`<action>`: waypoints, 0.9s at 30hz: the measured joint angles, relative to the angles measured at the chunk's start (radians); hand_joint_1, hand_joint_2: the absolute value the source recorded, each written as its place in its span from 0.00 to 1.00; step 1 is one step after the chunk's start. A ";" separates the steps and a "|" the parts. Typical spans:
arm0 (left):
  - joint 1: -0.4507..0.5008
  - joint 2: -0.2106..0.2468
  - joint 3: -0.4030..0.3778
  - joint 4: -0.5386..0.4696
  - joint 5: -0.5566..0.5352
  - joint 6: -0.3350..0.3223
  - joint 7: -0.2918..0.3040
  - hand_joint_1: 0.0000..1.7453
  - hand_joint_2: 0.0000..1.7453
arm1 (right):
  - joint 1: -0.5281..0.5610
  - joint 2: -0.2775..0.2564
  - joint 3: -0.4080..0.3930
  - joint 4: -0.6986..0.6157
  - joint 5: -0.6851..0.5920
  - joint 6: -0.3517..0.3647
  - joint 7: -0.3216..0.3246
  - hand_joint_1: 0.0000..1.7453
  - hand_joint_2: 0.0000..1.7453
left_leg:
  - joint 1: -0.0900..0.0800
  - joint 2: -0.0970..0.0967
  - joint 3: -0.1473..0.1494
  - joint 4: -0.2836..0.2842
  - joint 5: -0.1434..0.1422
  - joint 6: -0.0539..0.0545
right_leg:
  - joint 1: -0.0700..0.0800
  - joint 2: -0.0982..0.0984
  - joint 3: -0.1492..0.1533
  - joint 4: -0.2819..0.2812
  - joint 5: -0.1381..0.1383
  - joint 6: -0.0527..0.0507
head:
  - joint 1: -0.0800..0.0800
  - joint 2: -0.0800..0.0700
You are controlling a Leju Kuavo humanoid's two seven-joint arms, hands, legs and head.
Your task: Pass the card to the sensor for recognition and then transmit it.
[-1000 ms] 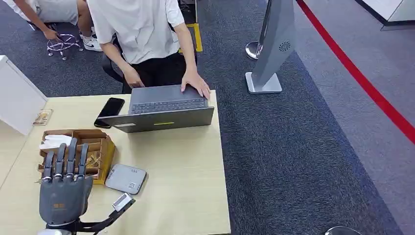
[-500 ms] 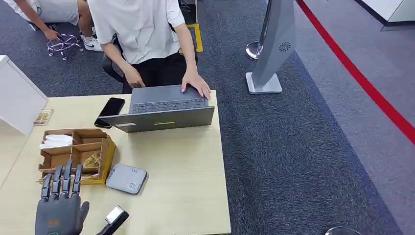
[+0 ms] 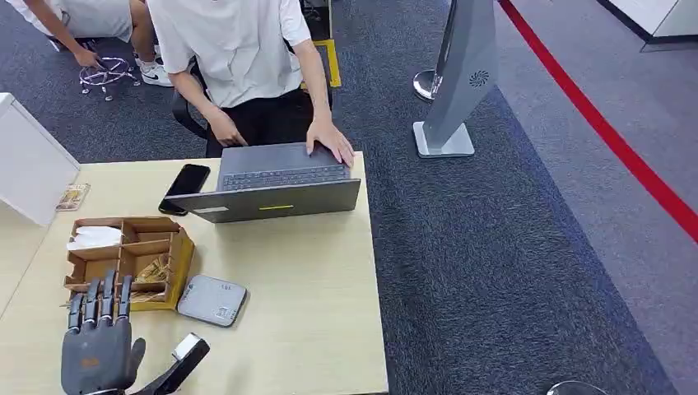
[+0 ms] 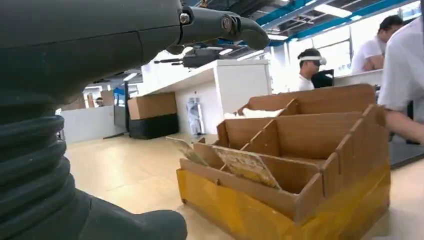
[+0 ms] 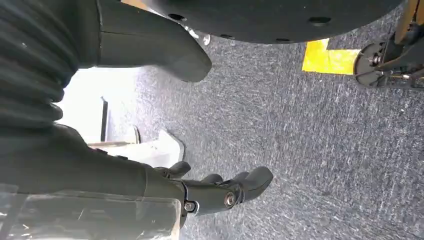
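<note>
A cardboard divider box [image 3: 177, 263] stands on the wooden table [image 3: 313, 313], with cards [image 3: 152, 271] leaning in its compartments. In the left wrist view the cards [image 4: 245, 165] tilt against the box's partitions [image 4: 300, 150]. To the box's right lies the flat grey sensor [image 3: 212, 300]. My left hand [image 3: 99, 350] hovers at the near table edge, just short of the box, fingers straight, thumb out toward the sensor, holding nothing. My right hand [image 5: 125, 170] hangs over the carpet, its fingers [image 5: 235, 190] loosely bent and apart from the thumb, holding nothing.
A person [image 3: 239, 49] sits at the far side with one hand resting on a grey laptop [image 3: 276, 185]. A black phone [image 3: 185, 185] lies beside it. A white box [image 3: 33, 164] stands at the far left. The table's right edge drops to carpet, where a grey stand [image 3: 457, 74] rises.
My left hand has drawn back from over the box toward the near table edge and sits lower in the head view. The person and the table items have not moved.
</note>
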 joint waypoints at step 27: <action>-0.103 -0.139 0.125 0.235 -0.061 0.157 -0.067 0.00 1.00 | -0.001 0.000 0.000 -0.003 0.059 0.026 0.018 0.00 1.00 | 0.000 0.000 0.000 0.000 0.000 0.000 | 0.000 0.000 0.000 0.000 0.000 0.000 | 0.000 0.000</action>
